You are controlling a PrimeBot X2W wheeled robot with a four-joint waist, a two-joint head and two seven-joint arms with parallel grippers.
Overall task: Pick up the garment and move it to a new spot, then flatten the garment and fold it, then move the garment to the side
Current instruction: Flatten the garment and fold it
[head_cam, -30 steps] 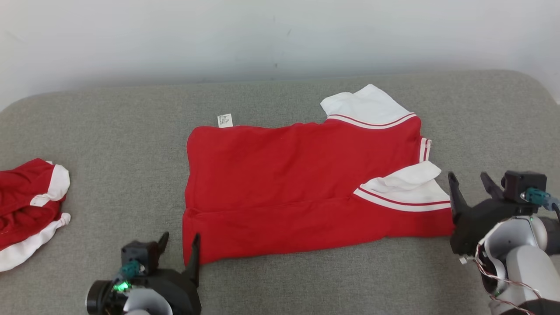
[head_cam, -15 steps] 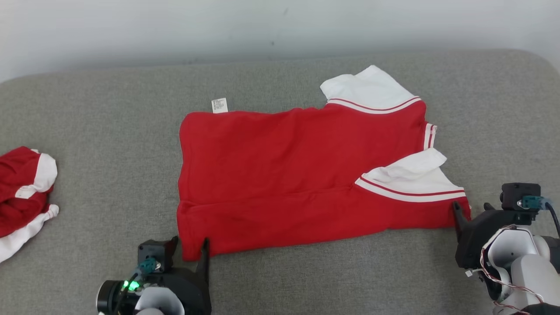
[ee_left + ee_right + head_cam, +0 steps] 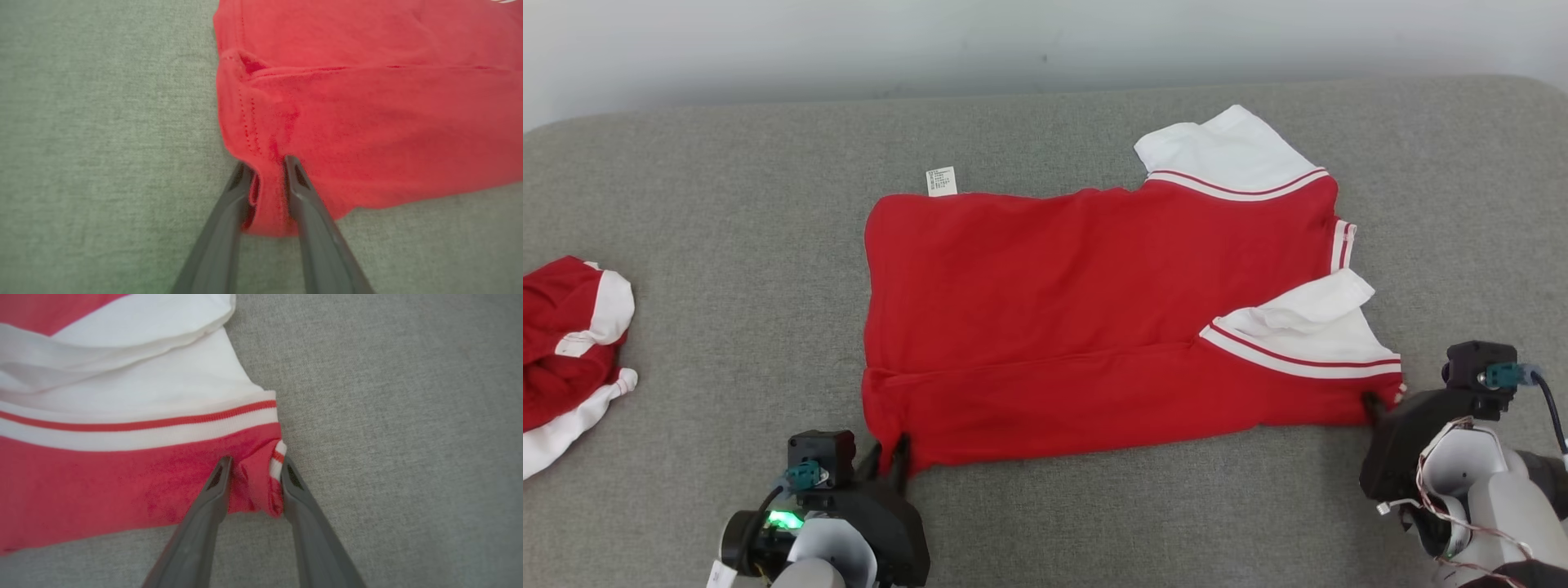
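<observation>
the left hand (image 3: pixel 267 163) stands narrow, with a pucker of red hem pinched between its fingers at the garment's (image 3: pixel 1054 310) 7 o'clock corner. the right hand (image 3: pixel 255 461) is likewise narrow, gripping a small bunch of red cloth and striped cuff at the 4 o'clock corner. the garment lies mostly flat in the middle of the grey table (image 3: pixel 727 245), its near strip already folded over. both bites look shallow and close to the edge, so a quick lift could pull the cloth free of one hand and drop that side. the left bite may hold just the upper layer, in which case the near fold would open as it rises. the loose white sleeve (image 3: pixel 1307 335) at 3 o'clock could flop out and spoil the fold. an uneven pull would skew the crease. a second red-and-white garment (image 3: pixel 572 343) at 9 o'clock lies well apart and poses little risk.
</observation>
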